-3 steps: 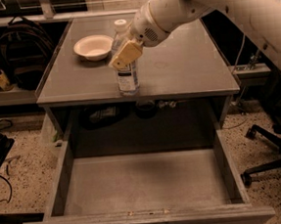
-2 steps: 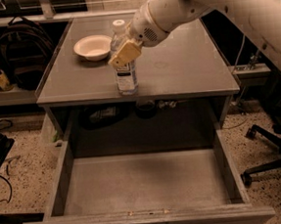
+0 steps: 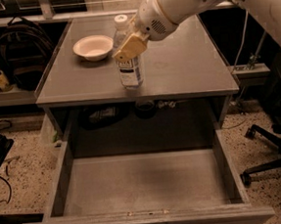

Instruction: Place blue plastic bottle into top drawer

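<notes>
Bottle moved slightly. Blue plastic bottle [image 3: 130, 71] stood upright on the table [image 3: 188, 65], close to the front edge, left of its middle. Gripper [image 3: 130, 47] was at the bottle's upper body, just under the cap, overlapping it from the right. It had closed on the bottle. Top drawer [image 3: 146, 182] was pulled fully out below the front edge, with nothing in it. White bowl [image 3: 93, 47] sat toward the back-left corner. Judged remaining: lift the bottle, carry it past the front edge, lower it into the drawer, release.
</notes>
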`<state>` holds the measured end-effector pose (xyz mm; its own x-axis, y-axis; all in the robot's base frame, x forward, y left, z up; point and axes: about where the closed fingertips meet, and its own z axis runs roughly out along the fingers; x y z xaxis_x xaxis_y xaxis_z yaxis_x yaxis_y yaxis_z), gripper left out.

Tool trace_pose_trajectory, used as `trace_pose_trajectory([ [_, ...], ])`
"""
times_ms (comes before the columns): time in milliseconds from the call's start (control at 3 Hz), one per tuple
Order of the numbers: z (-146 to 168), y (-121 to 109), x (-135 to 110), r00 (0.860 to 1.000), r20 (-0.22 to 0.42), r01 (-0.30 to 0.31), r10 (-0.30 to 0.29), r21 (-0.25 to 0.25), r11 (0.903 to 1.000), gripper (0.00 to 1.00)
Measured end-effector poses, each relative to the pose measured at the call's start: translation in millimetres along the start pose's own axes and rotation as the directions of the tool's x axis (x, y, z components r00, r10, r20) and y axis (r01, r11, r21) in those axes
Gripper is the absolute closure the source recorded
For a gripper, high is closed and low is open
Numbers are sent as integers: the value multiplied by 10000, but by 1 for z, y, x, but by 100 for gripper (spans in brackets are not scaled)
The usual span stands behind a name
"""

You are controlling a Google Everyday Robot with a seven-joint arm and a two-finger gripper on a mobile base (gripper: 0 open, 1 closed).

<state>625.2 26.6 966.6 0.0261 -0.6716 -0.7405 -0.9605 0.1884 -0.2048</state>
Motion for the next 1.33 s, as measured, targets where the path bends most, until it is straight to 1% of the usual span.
trace_pose_trajectory([
  [333,-35,29,-13,9999,33,112,-111,-273,9996,100],
  [667,-72,66,-20,9997,-198,-145,132,-649,9978,100],
  [1000,-79,75,-23,9995,-286,-133,111,-793,9968,100],
  [1333,-66,86,-9,9989,-281,-414,382,-1240,9914,100],
])
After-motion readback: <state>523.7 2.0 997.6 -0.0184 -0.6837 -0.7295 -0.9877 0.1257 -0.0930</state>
